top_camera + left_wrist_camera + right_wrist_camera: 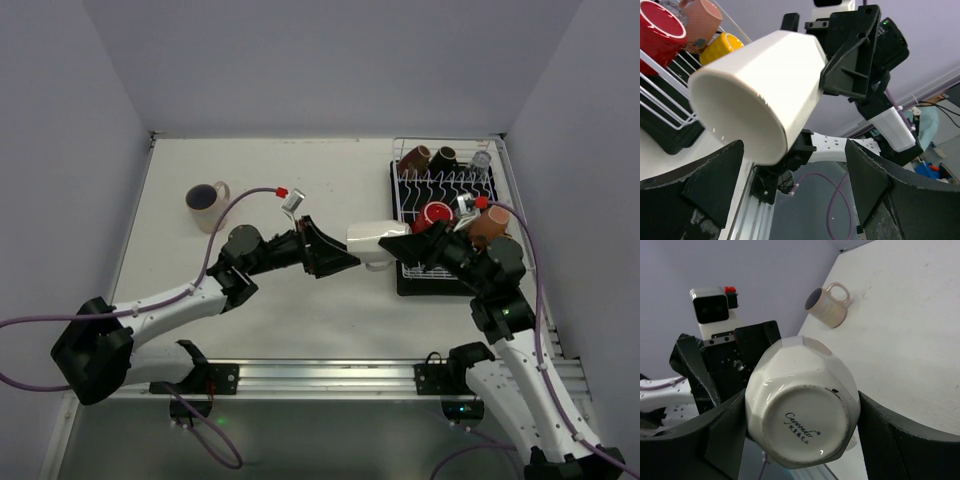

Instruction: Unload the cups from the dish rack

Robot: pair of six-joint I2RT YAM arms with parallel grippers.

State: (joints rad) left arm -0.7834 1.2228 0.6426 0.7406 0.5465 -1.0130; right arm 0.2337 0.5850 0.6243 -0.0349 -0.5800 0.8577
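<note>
V. glossy, smooth glazed ceramic: white cup (802, 405). Thin white-coated wire: rack (448, 187). Matt, smooth tabletop (910, 340), off-wht. Glossy red cup (655, 40) too.

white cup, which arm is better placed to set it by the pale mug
Likely left: the left gripper, jaws open, faces the mouth of the white cup, and the pale mug stands on its side. The right gripper holds it.

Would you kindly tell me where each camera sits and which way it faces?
Top external: above, behind the bases, looking down on both arms and the white wire dish rack.
Left wrist: faces the mouth of the white ceramic cup; own fingers below.
Right wrist: faces that cup's base; own fingers flank it.
All share the cup.
</note>
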